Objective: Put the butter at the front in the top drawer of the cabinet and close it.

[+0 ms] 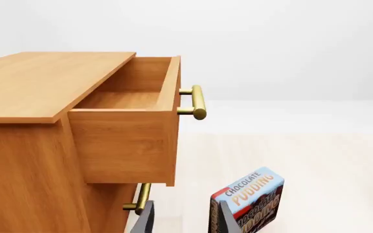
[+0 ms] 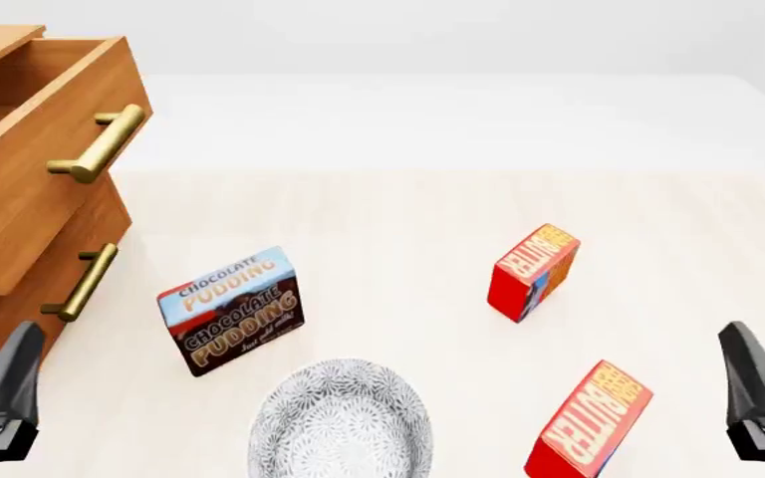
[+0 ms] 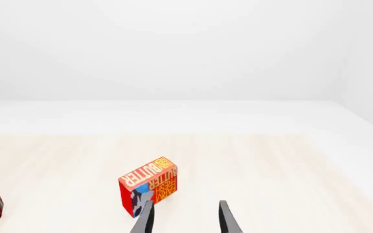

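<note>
While the top drawer (image 2: 37, 149) juts open, butter (image 2: 590, 423) stands apart

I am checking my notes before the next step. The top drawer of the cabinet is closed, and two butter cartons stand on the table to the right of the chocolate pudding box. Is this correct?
Not quite. The top drawer of the cabinet is pulled open, not closed; the front view and the left wrist view both show it. The rest holds: the two butter cartons stand on the table, right of the chocolate pudding box.

Front butter (image 2: 592, 422) stands tilted; cabinet's (image 2: 11, 329) top drawer (image 2: 40, 159) open (empty).
</note>
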`<state>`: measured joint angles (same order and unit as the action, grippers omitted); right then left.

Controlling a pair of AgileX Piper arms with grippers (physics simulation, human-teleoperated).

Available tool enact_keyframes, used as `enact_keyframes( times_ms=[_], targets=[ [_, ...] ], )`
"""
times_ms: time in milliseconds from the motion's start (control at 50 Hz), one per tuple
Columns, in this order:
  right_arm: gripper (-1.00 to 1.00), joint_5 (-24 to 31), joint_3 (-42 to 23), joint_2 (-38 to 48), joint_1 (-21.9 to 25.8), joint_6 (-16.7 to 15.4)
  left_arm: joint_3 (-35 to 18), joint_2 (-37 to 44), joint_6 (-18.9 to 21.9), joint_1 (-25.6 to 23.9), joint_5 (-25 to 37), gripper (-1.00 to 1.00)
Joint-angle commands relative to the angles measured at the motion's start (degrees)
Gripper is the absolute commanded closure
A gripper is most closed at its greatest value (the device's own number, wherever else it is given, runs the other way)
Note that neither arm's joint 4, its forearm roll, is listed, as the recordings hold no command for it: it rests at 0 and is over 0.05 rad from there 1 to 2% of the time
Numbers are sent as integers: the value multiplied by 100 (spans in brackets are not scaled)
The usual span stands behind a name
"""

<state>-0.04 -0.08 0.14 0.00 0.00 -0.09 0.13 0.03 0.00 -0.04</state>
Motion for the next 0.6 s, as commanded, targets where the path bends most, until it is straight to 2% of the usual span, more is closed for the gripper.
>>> enact_keyframes(
  times_ms=[20,240,260,280,340,400,520,540,580,600],
  targets=[
    [-100,-11,-16,30,0,-1,-19,29,10,-1,-11,-100],
    [-100,-14,-15,31,1,-2,-14,17,13,0,-8,-100],
    [-100,-9,-17,28,3,-3,-58,-12,797,1456,771,-100],
    [-100,-12,-14,28,2,-2,-23,87,57,-11,-88,-100],
    [-100,-13,-14,31,2,-3,-53,11,104,101,67,-100],
    [-100,-13,-14,30,2,-3,-71,-10,-49,297,104,-100],
    [-100,-13,-14,29,1,-3,-164,-11,146,360,74,-100],
    [-100,-13,-14,29,1,-3,-246,-13,306,198,-228,-100],
    [-100,-13,-14,30,3,-2,-418,-13,287,-110,-514,-100],
    [-100,-13,-14,30,3,-2,-417,-13,287,-110,-515,-100]
  ],
)
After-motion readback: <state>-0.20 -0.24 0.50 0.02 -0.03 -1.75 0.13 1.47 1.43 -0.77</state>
